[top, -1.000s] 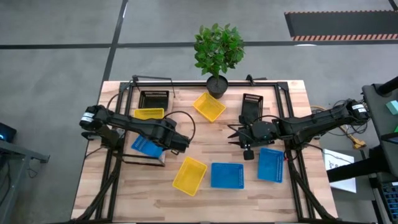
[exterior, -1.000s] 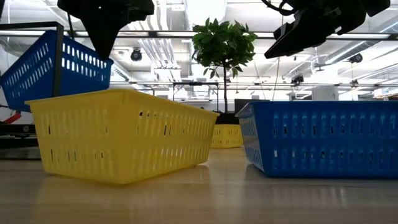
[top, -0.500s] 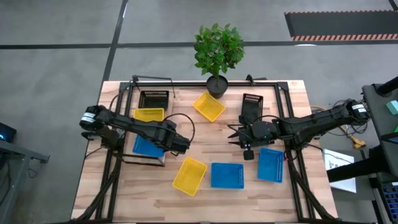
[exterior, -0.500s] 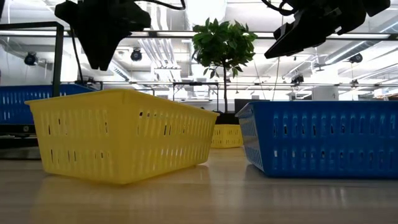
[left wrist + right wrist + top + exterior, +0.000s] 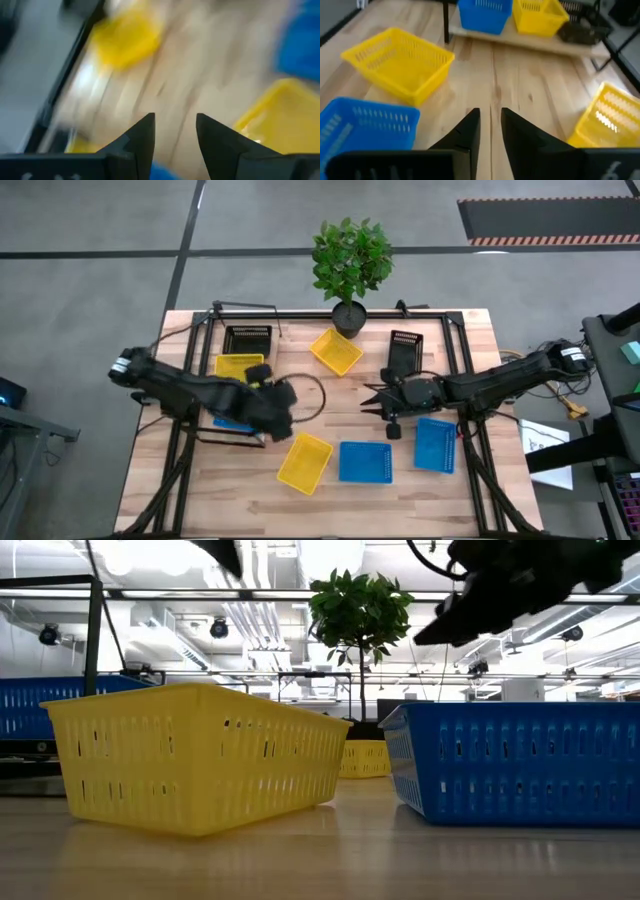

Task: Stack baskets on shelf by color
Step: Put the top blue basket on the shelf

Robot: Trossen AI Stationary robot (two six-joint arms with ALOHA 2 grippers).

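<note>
While left gripper (image 5: 283,423) hovers empty, blue basket (image 5: 232,420) on shelf (image 5: 530,41) — right gripper (image 5: 372,402) mid-table

The left wrist view is smeared with motion: beyond the left gripper (image 5: 175,132) only yellow and blue patches show, their outlines unreadable. From above, the left arm covers most of the blue basket (image 5: 228,423) on the shelf (image 5: 240,436) just behind that claw. In the low view both arms are cut off by the upper edge, and the right gripper (image 5: 440,630) shows only as a dark shape.
</note>
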